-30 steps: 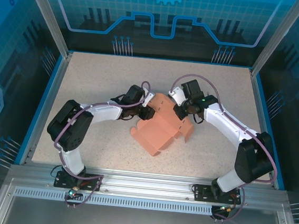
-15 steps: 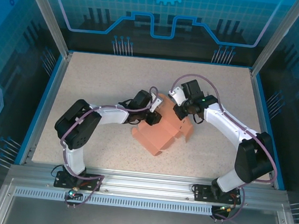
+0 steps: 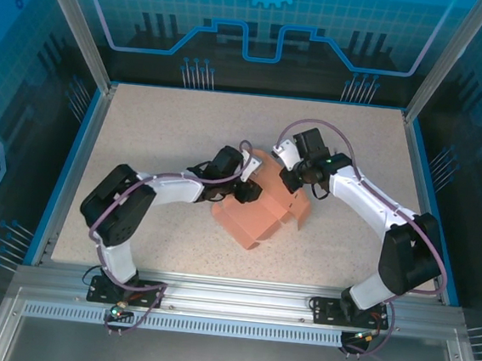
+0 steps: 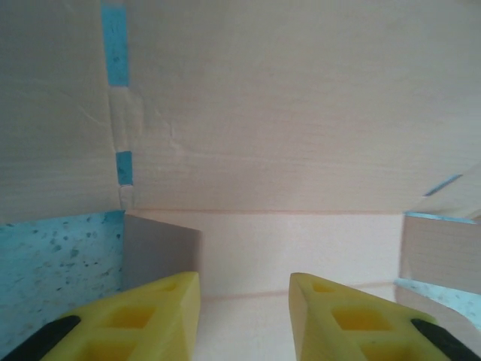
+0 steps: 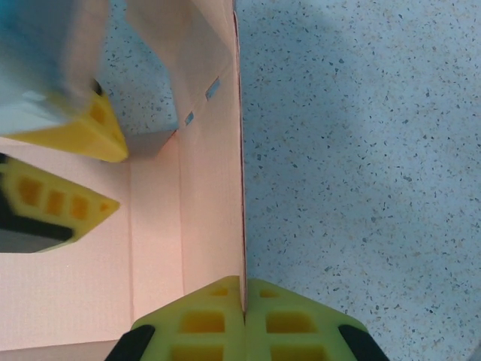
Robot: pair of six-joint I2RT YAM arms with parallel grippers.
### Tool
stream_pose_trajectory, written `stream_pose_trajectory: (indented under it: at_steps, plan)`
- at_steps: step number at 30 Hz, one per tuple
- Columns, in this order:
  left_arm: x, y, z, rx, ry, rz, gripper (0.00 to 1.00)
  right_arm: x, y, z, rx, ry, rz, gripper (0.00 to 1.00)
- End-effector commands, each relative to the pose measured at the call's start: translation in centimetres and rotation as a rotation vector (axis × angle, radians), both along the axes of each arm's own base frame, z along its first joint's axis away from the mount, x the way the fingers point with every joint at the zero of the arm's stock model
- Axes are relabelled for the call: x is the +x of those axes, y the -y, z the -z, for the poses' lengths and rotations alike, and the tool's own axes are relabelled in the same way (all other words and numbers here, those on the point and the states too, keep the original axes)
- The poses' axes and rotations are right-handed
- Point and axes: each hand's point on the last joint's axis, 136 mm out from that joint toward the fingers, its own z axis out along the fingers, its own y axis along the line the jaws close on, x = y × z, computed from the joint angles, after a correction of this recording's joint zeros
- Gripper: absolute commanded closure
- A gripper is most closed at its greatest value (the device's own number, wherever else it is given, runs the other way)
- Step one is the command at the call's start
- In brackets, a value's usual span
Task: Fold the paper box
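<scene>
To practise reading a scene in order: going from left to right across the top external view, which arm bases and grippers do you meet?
left arm's base → left gripper → right gripper → right arm's base. The paper box spans both grippers, so it is left out of the order.

Paper box [image 3: 259, 216]: plain salmon-orange, paler peach up close, small blue slit marks. Counter [image 3: 160, 130]: beige with fine dark speckle. Left gripper [image 4: 244, 297] and right gripper [image 5: 243, 297]: yellow jaws, black trim. Arms [image 3: 367, 197]: white with black joints. Cables [image 3: 314, 128]: purple. Walls [image 3: 265, 21]: blue, circuit-line pattern.
</scene>
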Motion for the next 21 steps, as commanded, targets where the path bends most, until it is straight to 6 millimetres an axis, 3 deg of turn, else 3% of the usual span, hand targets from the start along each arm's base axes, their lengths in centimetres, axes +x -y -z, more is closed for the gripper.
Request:
stream_pose_trajectory:
  at_steps: [1, 6, 12, 21]
  plan:
    - [0.1, -1.3, -3.9, -0.038, 0.081, -0.007, 0.59, -0.3, -0.2, -1.7, 0.052, 0.016, -0.001, 1.00]
    - [1.1, -3.3, -7.1, -0.113, 0.117, -0.045, 0.52, -0.7, -0.7, -2.2, 0.080, 0.013, -0.023, 1.00]
    - [3.4, -4.5, -9.1, -0.260, 0.079, -0.058, 0.48, -1.2, -1.4, -2.4, 0.121, 0.000, -0.052, 1.00]
    - [5.7, -3.4, -10.1, -0.341, 0.033, -0.017, 0.41, -1.5, -1.6, -1.8, 0.129, -0.013, -0.056, 1.00]
